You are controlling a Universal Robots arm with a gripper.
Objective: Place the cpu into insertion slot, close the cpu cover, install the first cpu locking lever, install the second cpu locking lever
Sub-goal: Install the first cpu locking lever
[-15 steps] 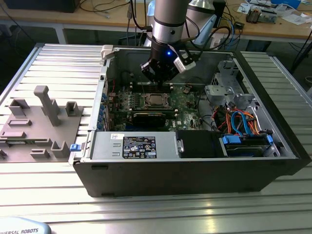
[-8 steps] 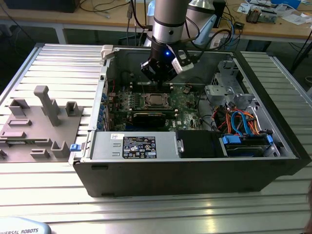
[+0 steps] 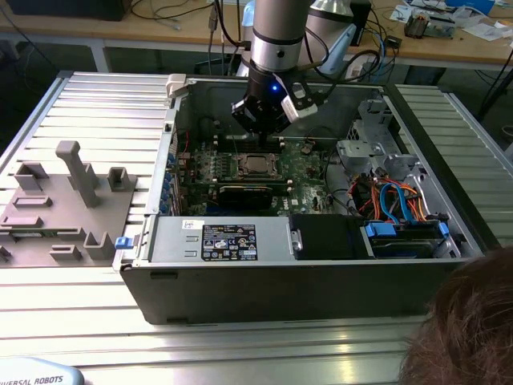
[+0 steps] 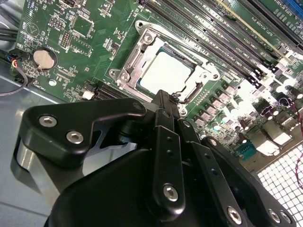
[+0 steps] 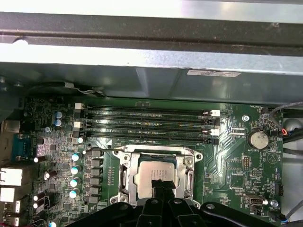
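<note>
One arm is all I am driving here, and its gripper [image 3: 263, 120] hangs inside the open computer case [image 3: 240, 281], just above the socket in the middle of the green motherboard [image 3: 309, 172]. The cpu [image 5: 154, 176] already lies flat in its slot, silver top up, with the cpu cover [image 5: 124, 166] folded down around it as a metal frame, the chip showing through the square window. In the second wrist view the black fingertips [image 4: 163, 106] look drawn close together at the socket's edge; I judge them narrow and holding nothing, probably poised there to work a thin locking lever, though I cannot make out a lever clearly. Long memory slots [image 5: 147, 125] run just beside the socket, and a round coin battery [image 5: 259, 139] sits further along the board. The case's metal wall [image 5: 151, 61] rises near the slots, limiting my room
</note>
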